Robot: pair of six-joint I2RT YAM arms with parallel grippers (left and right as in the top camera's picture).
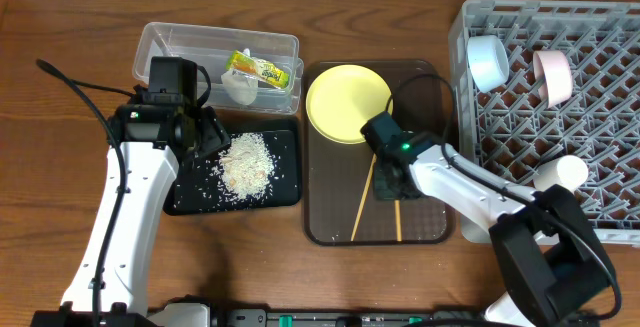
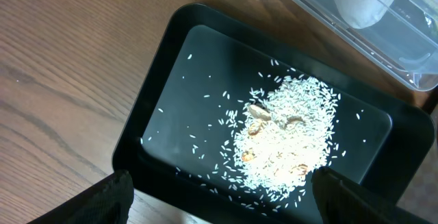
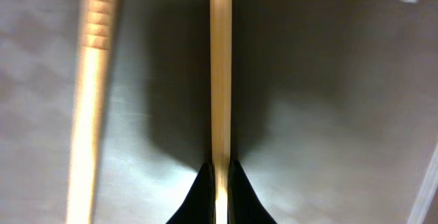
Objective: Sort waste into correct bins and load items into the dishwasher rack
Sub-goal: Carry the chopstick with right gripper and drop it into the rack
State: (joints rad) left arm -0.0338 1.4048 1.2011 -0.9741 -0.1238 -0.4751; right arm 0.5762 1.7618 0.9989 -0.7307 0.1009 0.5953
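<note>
Two wooden chopsticks [image 1: 360, 207] lie on the brown serving tray [image 1: 430, 229], both with their long axes roughly along the tray's length, from its near edge towards the one yellow plate [image 1: 348, 104] at its far end. My right gripper [image 3: 219, 172] is pinched shut on the centre chopstick [image 3: 220, 66], which runs straight out between my fingertips [image 3: 239, 196] in line with them. The second chopstick [image 3: 92, 80] lies just to its left, slightly tilted, grooved end away from me, untouched.

My left gripper [image 2: 226, 190] hangs with jaws spread wide over the black tray [image 2: 157, 66], left of the brown tray, above one heap of rice crumbs [image 2: 287, 138].

Beyond it, the clear tub [image 1: 160, 39] holds one snack wrapper [image 1: 262, 69] and one white scrap [image 1: 238, 87].

Right of the brown tray, the dishwasher rack [image 1: 600, 127] carries one light blue bowl [image 1: 488, 62], one pale cup [image 1: 552, 75] and one white bowl [image 1: 560, 174].
</note>
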